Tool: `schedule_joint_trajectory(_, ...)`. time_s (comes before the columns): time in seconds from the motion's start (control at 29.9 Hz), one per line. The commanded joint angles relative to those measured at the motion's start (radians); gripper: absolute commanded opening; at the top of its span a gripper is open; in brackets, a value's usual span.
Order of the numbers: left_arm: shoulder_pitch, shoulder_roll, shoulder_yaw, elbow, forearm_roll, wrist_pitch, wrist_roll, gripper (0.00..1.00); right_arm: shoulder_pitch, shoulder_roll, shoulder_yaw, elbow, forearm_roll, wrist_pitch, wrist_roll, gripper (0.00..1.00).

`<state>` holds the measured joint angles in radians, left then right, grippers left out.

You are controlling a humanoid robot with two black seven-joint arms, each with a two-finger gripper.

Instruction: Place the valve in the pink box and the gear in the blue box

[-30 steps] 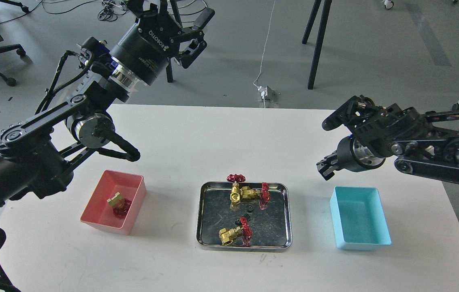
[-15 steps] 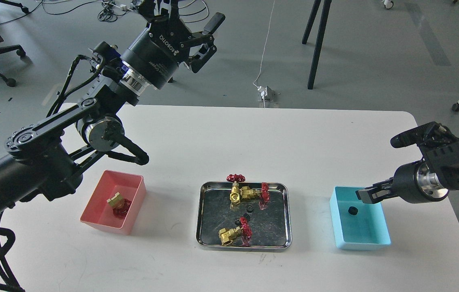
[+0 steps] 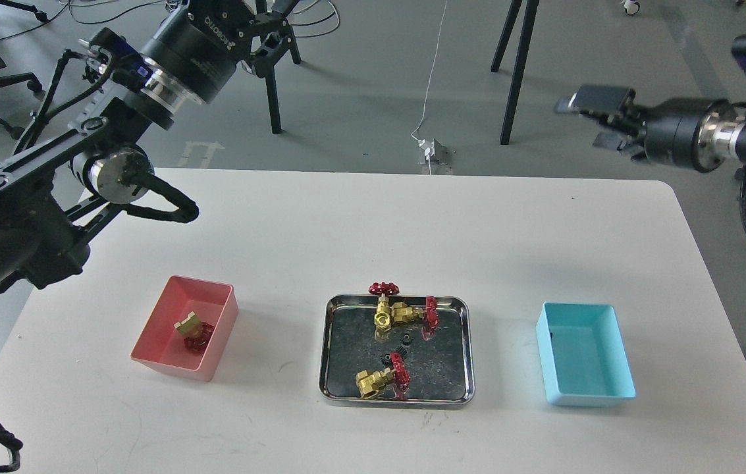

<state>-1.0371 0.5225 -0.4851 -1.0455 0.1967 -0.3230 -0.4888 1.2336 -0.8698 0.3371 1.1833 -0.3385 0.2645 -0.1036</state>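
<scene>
Head view: white table point(image 3: 359, 224) with three containers set in a row along the near half. At left, pink box point(image 3: 214, 359) holding one valve point(image 3: 192, 329), brass body lying tilted with red handwheel toward the near side. At centre, steel tray point(image 3: 461, 342) holding three more valves: one upright at the far rim point(image 3: 382, 304), one lying just right of it point(image 3: 412, 313), touching, one near the near rim point(image 3: 378, 380). Between them, three tiny black gears point(image 3: 403, 340), close together. At right, blue box point(image 3: 567, 395); a small dark speck at its left inner wall point(image 3: 552, 336), too small to tell whether a gear.

Left gripper point(image 3: 267, 20) raised high beyond the far left corner, partly cut off by the top edge; finger spread cannot be told. Right gripper point(image 3: 593, 115) raised high beyond the far right corner, fingers spread apart, nothing between them. Both well apart from every container.
</scene>
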Motion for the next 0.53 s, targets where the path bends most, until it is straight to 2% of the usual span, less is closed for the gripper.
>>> schedule_joint_trajectory(0.0, -0.053, 0.001, -0.001, 0.116, -0.086, -0.166, 0.0, 0.91, -0.008, 0.087, 0.155, -0.252, 0.591, 0.109, -0.001, 1.0)
schedule_joint_trajectory(0.03, -0.06, -0.007, -0.003, 0.169, -0.12, -0.166, 0.0, 0.91, -0.02, 0.113, 0.172, -0.319, 0.657, 0.198, -0.001, 1.0)
schedule_joint_trajectory(0.07, -0.06, -0.018, -0.006, 0.211, -0.152, -0.166, 0.0, 0.91, -0.038, 0.139, 0.183, -0.37, 0.697, 0.224, -0.002, 1.0)
schedule_joint_trajectory(0.2, -0.041, -0.107, -0.007, 0.306, -0.226, -0.166, 0.0, 0.92, -0.111, 0.251, 0.175, -0.537, 0.714, 0.224, -0.011, 1.0)
schedule_joint_trajectory(0.33, 0.029, -0.122, -0.023, 0.311, -0.229, -0.166, 0.0, 0.94, -0.123, 0.295, 0.166, -0.568, 0.647, 0.224, -0.034, 1.0)
schedule_joint_trajectory(0.5, 0.058, -0.133, -0.036, 0.317, -0.22, -0.166, 0.0, 0.96, -0.125, 0.328, 0.187, -0.587, 0.616, 0.224, -0.025, 1.0)
